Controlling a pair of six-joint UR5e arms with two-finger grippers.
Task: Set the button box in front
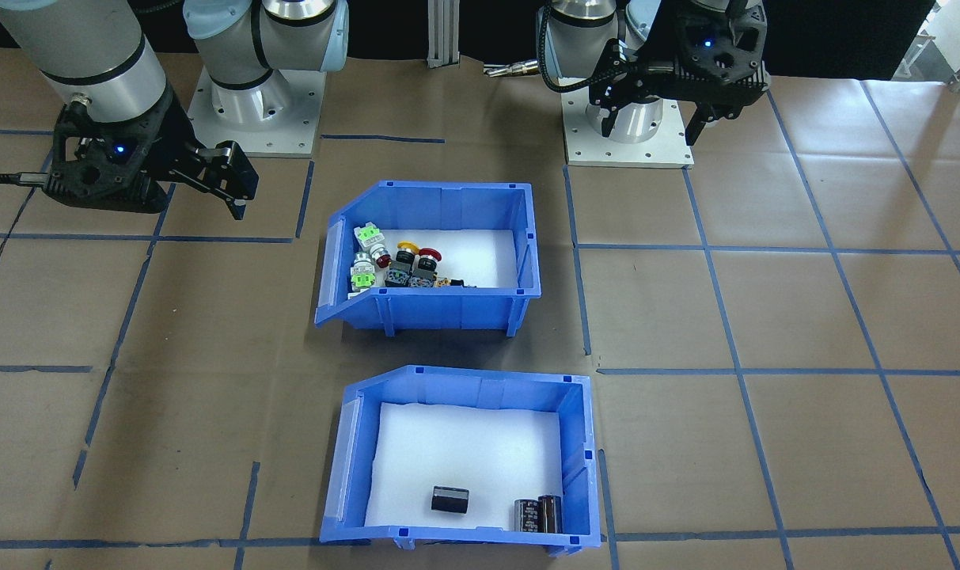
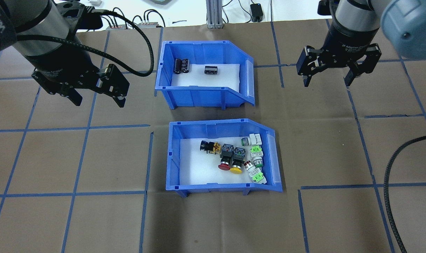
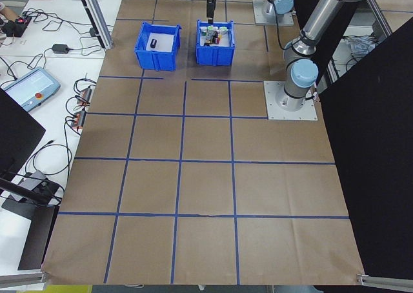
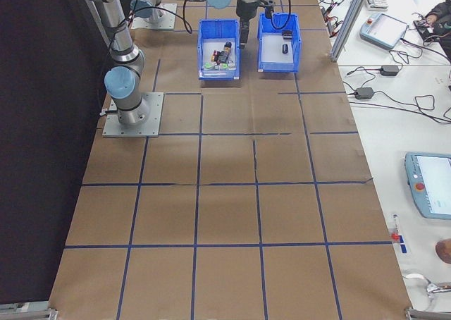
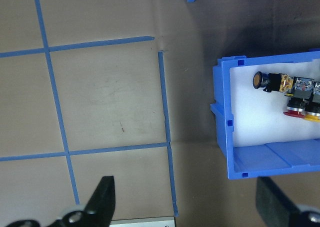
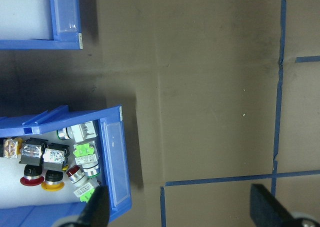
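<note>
The button box [image 2: 213,186] is a blue bin with a white foam liner. It stands on the table on the robot's side of a matching blue bin, and several push buttons [image 2: 234,158] with green, yellow and red caps lie in it. My left gripper [image 2: 98,102] hangs open over the paper, left of and apart from both bins. My right gripper [image 2: 328,83] hangs open to the right of the bins, holding nothing. In the left wrist view the button box [image 5: 227,137] lies to the right of the fingers [image 5: 102,197]. In the right wrist view the button box [image 6: 112,157] lies at lower left.
The matching blue bin [image 2: 198,96], holding black cylinders [image 2: 181,66], stands directly beyond the button box with a narrow gap between them. Brown paper with a blue tape grid [image 2: 79,128] covers the table. Cables and devices lie on a white surface past the far edge.
</note>
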